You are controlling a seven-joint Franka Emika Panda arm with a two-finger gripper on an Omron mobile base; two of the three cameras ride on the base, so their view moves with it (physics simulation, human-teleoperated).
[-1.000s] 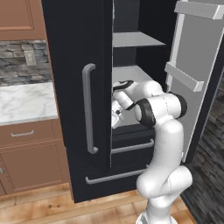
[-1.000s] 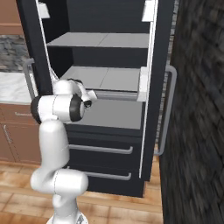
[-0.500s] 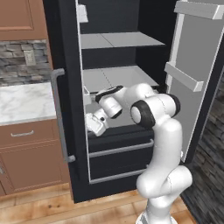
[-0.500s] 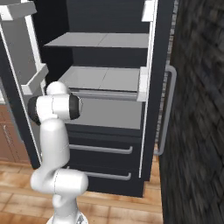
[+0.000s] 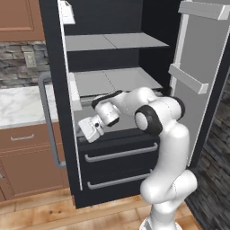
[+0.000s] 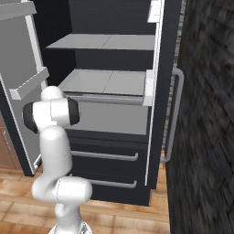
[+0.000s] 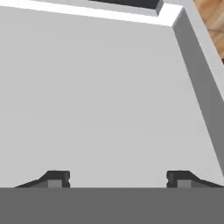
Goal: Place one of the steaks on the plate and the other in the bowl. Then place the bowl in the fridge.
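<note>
Standing open, the fridge (image 5: 112, 81) bares its grey shelves (image 6: 105, 82) for the bowl. The gripper (image 7: 118, 178) faces the left door's (image 5: 67, 90) inner panel, fingers (image 7: 54, 178) wide and empty.

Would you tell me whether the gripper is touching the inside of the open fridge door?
Cannot tell. In the hand view the fingertips face the fridge door's grey panel closely, jaws wide, but neither contact nor gap shows plainly.

Matt black fridge (image 5: 112, 179), smooth grey shelves (image 6: 107, 82), wood-plank floor (image 5: 40, 215)
</note>
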